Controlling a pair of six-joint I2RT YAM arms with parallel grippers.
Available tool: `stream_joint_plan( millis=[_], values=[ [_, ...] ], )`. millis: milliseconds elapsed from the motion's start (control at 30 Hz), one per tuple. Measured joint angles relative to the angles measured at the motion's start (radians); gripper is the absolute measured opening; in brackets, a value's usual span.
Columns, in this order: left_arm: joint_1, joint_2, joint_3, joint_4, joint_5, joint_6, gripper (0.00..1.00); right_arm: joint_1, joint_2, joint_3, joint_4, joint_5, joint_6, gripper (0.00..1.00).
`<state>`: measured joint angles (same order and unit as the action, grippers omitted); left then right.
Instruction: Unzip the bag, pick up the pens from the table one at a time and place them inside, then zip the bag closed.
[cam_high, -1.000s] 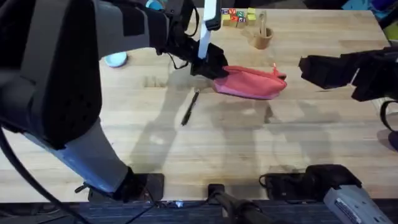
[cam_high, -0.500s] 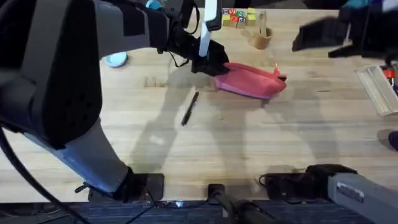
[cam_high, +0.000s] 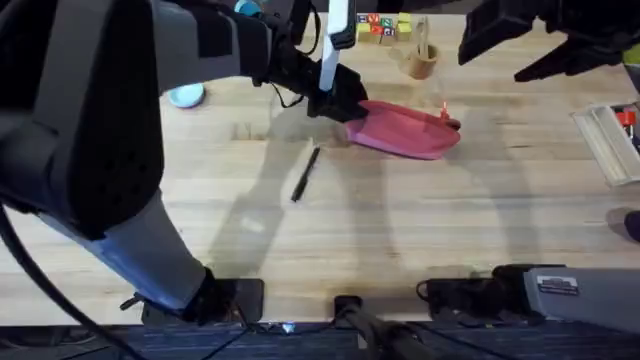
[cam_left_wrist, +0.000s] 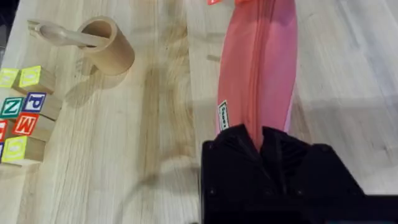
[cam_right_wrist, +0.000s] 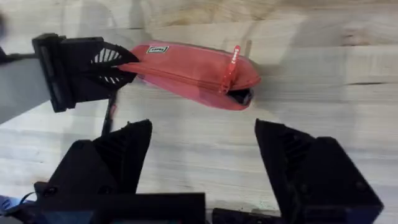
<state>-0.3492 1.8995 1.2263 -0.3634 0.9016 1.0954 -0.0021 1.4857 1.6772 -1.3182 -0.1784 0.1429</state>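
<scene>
Pale butcher-block planks make up the surface (cam_high: 420, 240), and on its far half lies the soft salmon-pink fabric pencil pouch (cam_high: 405, 130), with the left gripper (cam_high: 335, 103) pinching one end of it, jaws pressed onto the fabric at the zipper's foot in the left wrist view. The slim black pen (cam_high: 305, 173) lies on the wood just in front of that end, untouched. What has changed over the last second is the right gripper (cam_right_wrist: 202, 134): it has swung toward the far side, and now hangs beyond and to the right of the pouch with its jaws spread wide. From its wrist camera the pink pull tab (cam_right_wrist: 234, 59) sits near the pouch's free end, where a dark gap in the lining shows. My reading is that the right arm is lining up to take that tab and pull the zipper along while the left anchors the pouch. Beyond stand a small wooden cup with a pale stick (cam_high: 421, 58) and lettered toy blocks (cam_high: 382, 26).
</scene>
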Motion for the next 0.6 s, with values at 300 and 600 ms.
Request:
stream_joint_plan(
  millis=[300,600],
  values=[
    [0.004,0.0,0.0,-0.007,0.0,0.0,0.042,0.0,0.0,0.003,-0.028,-0.002,0.011,0.996],
    [0.004,0.0,0.0,-0.012,0.0,0.0,0.042,0.0,0.0,0.003,-0.02,-0.002,0.045,0.997]
  ],
)
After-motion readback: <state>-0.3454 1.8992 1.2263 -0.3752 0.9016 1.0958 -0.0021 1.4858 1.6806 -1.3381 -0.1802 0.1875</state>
